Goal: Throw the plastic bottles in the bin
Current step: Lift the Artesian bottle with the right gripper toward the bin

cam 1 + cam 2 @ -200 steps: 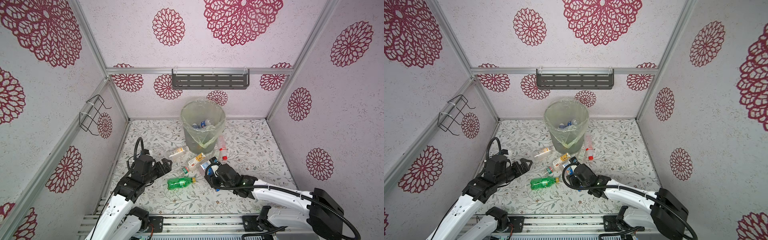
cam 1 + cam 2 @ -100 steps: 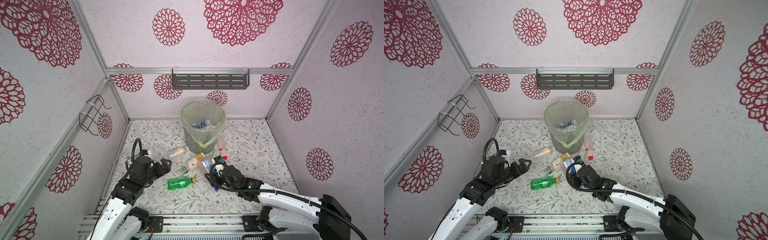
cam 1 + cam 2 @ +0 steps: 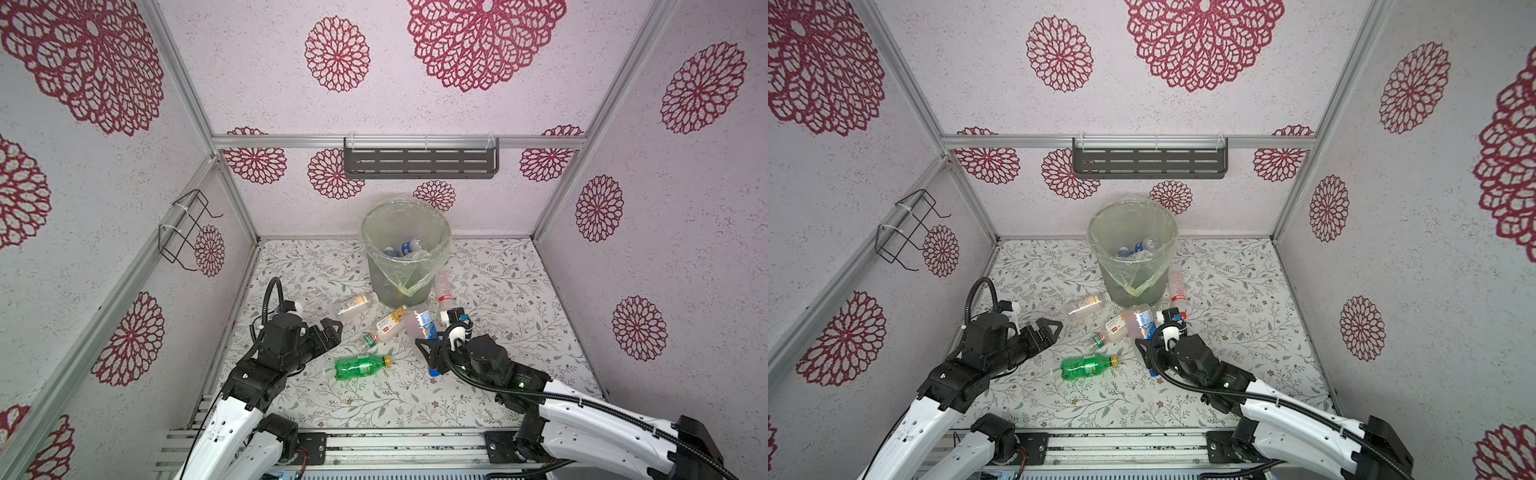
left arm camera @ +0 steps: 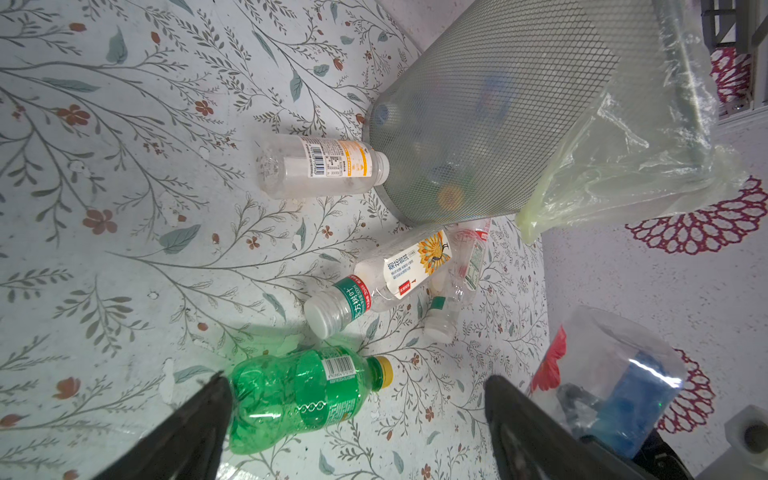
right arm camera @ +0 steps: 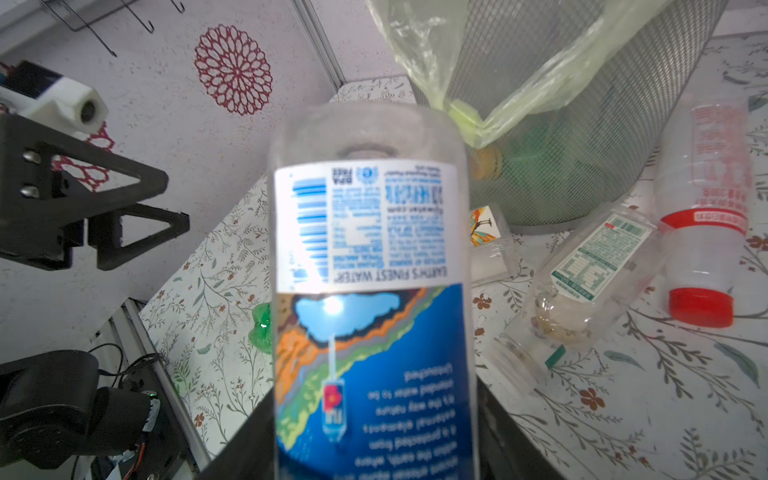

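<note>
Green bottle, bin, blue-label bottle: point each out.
green bottle [image 3: 360,366], in a top view, middle of its body
bin [image 3: 380,286], in a top view, bare grey wall
blue-label bottle [image 5: 370,249], right wrist view, on its label

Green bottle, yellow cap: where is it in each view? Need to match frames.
Top view: green bottle lies on the mat, in front of the bin.
Top view: green bottle, same spot.
Left wrist: green bottle just beyond the open left fingers.
Right wrist: green bottle, only a sliver behind the held blue-label bottle.
Shared landmark: bin, in all four.
</note>
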`<state>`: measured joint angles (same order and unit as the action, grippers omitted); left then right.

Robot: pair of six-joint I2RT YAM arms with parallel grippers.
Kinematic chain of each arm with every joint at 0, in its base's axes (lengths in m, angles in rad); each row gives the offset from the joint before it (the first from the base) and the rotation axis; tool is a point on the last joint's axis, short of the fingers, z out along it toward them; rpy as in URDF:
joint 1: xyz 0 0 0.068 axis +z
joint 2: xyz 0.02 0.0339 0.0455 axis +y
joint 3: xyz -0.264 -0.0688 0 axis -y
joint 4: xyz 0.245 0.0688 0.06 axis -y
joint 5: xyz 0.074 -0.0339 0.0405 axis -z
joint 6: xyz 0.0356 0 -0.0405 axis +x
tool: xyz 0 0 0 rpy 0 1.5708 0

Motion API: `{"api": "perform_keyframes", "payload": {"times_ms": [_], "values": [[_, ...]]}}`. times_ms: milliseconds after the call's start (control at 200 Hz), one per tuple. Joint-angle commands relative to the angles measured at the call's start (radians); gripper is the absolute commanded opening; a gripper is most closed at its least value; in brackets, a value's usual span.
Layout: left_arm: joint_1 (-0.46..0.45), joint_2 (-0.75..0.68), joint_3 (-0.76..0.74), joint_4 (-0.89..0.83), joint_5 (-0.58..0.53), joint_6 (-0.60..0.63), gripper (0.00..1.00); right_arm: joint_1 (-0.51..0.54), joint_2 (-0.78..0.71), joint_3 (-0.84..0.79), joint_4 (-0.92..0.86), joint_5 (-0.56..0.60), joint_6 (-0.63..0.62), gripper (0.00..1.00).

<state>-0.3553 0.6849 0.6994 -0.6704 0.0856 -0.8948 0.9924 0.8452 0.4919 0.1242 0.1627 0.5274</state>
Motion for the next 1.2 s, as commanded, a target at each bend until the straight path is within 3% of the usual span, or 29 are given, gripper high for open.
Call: {"api": "perform_keyframes", "payload": {"times_ms": [0, 445, 1196], "values": [[0.007, -0.007, -0.003, 0.003, 0.003, -0.004, 0.97, -0.006, -0.066, -0.011, 0.055, 0.051, 0.041, 0.59], [0.007, 0.036, -0.004, 0.036, 0.009, 0.007, 0.97, -0.044, -0.245, -0.055, 0.046, 0.118, 0.09, 0.58], [0.009, 0.039, -0.045, 0.055, 0.006, 0.01, 0.97, -0.069, -0.367, -0.165, 0.078, 0.18, 0.14, 0.58]]}}
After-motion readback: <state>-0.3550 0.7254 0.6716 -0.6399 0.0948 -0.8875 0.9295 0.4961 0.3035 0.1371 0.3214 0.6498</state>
